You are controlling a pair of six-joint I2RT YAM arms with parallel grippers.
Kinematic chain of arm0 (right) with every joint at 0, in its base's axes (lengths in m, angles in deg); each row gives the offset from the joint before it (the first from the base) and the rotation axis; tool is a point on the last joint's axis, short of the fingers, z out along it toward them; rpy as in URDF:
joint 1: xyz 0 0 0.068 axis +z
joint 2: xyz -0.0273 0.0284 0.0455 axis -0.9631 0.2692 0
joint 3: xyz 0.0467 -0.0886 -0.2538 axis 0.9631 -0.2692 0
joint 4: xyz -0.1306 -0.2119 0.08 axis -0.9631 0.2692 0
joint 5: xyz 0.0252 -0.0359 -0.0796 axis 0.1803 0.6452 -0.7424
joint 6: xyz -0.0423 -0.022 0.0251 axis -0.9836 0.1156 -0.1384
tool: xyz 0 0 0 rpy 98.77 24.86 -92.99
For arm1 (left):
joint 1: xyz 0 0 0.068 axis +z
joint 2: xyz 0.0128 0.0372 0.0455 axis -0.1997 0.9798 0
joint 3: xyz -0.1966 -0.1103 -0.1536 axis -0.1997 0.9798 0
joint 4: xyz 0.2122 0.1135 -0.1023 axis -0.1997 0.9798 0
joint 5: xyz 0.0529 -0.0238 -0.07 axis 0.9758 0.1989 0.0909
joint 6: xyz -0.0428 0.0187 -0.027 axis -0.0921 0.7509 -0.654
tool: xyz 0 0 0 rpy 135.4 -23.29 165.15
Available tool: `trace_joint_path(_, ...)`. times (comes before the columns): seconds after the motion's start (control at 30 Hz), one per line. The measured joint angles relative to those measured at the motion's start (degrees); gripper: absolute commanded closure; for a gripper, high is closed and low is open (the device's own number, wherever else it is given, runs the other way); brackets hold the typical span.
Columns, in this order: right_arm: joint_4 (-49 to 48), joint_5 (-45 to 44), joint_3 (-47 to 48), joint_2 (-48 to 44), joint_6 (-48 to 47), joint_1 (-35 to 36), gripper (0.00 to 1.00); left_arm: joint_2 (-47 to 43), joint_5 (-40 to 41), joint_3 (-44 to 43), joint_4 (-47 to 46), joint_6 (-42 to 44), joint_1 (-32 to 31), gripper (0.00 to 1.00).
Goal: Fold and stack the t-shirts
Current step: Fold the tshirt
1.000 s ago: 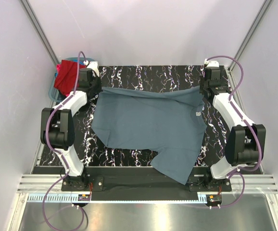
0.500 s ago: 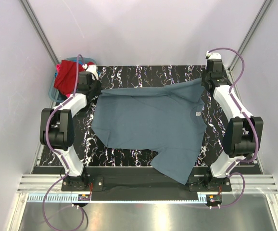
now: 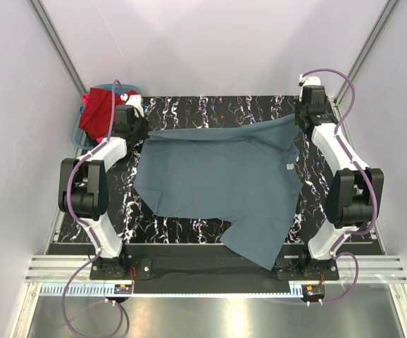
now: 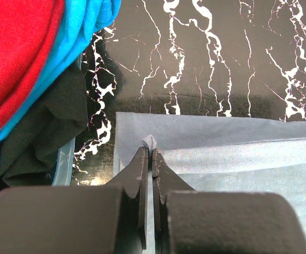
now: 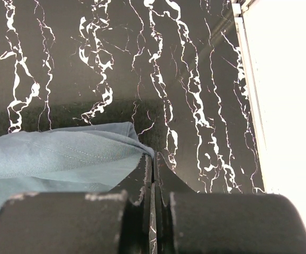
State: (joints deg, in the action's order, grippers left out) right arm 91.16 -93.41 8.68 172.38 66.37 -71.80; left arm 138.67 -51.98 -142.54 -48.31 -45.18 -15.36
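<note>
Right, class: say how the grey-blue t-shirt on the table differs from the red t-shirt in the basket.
The grey-blue t-shirt lies spread wide over the table; the red t-shirt is bunched up in the basket. The left hand and right hand pinch the grey-blue t-shirt's far corners; nothing holds the red t-shirt. Both are plain cloth.

slate tee [image 3: 224, 183] far edge stretched between left claw [image 3: 140, 132] and right claw [image 3: 296, 121], rest draped on bench [image 3: 210, 105]; red tee [image 3: 98, 111] just outboard of left claw.
</note>
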Motion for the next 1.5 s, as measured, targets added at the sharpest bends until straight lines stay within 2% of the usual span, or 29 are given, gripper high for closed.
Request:
trace_joint_path(0.5,-0.5,1.6,1.2,0.2,-2.4,0.0,1.00,-0.9,-1.0,0.4,-0.2,0.9,0.0,1.00)
trace_joint_path(0.83,-0.7,1.6,-3.7,-2.7,-2.4,0.0,1.00,-1.9,-2.5,0.6,-2.1,0.7,0.0,1.00)
trace_joint_path(1.5,-0.8,2.8,-4.9,-6.0,-1.9,-0.1,1.00,-3.5,-2.6,3.1,-2.4,1.0,0.0,1.00)
